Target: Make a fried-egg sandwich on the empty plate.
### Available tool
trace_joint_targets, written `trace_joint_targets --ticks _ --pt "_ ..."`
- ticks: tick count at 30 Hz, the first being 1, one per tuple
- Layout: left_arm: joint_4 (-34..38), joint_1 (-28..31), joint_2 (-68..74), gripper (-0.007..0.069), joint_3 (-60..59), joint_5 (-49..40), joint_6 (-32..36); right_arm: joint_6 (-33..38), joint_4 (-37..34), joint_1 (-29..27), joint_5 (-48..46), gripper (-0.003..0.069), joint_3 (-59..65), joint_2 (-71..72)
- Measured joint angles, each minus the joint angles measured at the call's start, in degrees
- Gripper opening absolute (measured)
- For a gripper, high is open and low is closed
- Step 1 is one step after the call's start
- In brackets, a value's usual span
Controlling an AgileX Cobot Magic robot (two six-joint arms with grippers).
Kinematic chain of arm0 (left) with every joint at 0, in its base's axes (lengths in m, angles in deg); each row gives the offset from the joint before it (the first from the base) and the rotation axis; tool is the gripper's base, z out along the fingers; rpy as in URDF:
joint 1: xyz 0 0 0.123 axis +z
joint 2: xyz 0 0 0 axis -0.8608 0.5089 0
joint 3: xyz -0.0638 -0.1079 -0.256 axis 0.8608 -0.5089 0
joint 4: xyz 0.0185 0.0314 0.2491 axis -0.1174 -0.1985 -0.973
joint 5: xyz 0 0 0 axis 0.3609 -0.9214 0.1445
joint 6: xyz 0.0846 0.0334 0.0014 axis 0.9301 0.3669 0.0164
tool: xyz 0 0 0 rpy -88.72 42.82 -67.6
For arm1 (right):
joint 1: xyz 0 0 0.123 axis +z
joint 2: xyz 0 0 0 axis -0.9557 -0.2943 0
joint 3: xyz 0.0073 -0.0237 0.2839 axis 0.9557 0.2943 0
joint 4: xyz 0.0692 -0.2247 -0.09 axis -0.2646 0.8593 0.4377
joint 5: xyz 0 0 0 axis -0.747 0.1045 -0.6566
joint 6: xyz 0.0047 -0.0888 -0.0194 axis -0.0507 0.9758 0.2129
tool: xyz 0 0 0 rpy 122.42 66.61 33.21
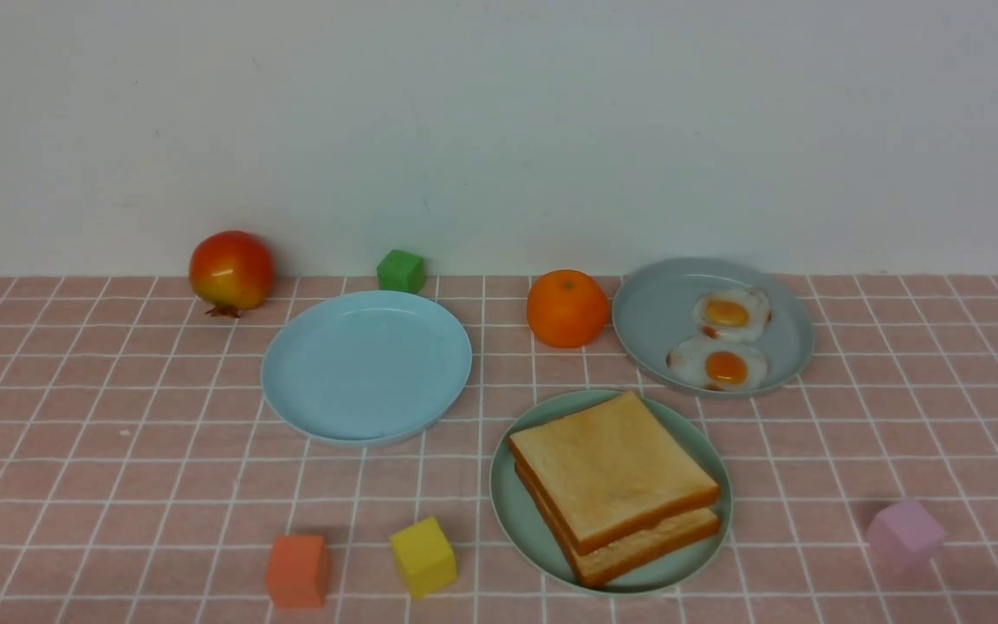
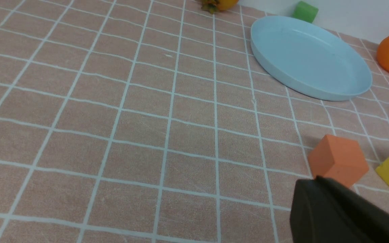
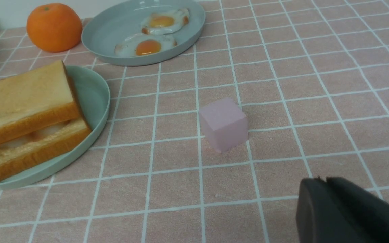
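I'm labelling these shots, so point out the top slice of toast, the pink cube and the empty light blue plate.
top toast slice [image 1: 607, 464]: front view, middle of its tan upper face.
pink cube [image 3: 221, 114]: right wrist view, on its top face.
light blue plate [image 1: 366, 364]: front view, bare middle of its floor.

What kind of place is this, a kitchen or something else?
Probably a staged test table, not a real kitchen: a pink checked cloth against a bare white wall, coloured cubes like the yellow cube scattered among plates of toast and fried eggs.
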Motion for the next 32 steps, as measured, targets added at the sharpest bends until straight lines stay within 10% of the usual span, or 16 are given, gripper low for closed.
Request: trace_joint_targets --ticks 32 --pt "0.0 0.0 0.0 0.0030 0.0 -0.2 0.0 0.0 0.0 0.0 0.0 0.0111 0.0 0.0"
